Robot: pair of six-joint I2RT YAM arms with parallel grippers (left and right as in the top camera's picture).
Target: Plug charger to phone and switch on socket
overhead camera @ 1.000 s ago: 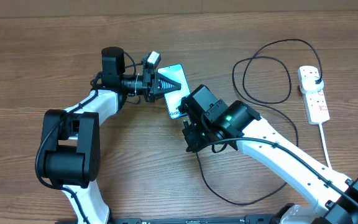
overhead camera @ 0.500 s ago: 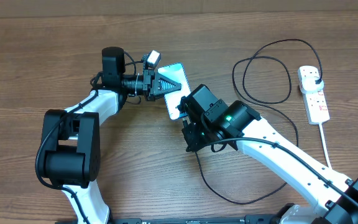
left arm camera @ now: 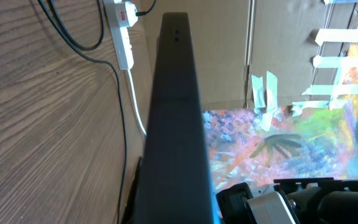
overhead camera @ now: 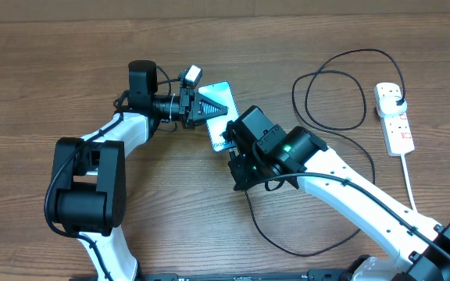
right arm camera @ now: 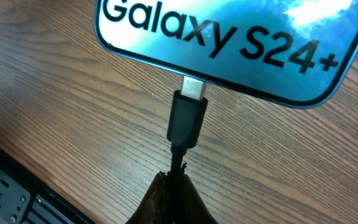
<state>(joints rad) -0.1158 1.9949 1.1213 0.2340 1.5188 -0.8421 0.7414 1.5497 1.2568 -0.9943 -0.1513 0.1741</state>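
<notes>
A brown wood-grain desk (overhead camera: 53, 47) fills the overhead view, with a strip of cardboard behind its far edge. The left wrist camera catches a cardboard wall and a bright painted sheet beyond.

Over the last second almost nothing has shifted. Both arms sit as they were, and only the near end of the slim smartphone with the glowing cyan screen (overhead camera: 222, 129) has wobbled a little, then settled back. The phone is held up above the middle of the desk, nearer the far edge.

The left gripper (overhead camera: 209, 105) is pinched on the phone's middle. The right gripper (right arm camera: 178, 186) is squeezed onto the thin black charger cable (right arm camera: 187, 118) just behind its connector. The silver tip meets the port on the phone's near edge, yet bare metal shows between the black shell and the frame. So I judge the plug is only partly home and the push is either unfinished or stalled.

The long white power strip (overhead camera: 397, 129) lies by the right edge, toward the far right corner, well apart from both grippers. The charger's white plug (overhead camera: 398, 94) is already in it, but its switch is not yet pressed
</notes>
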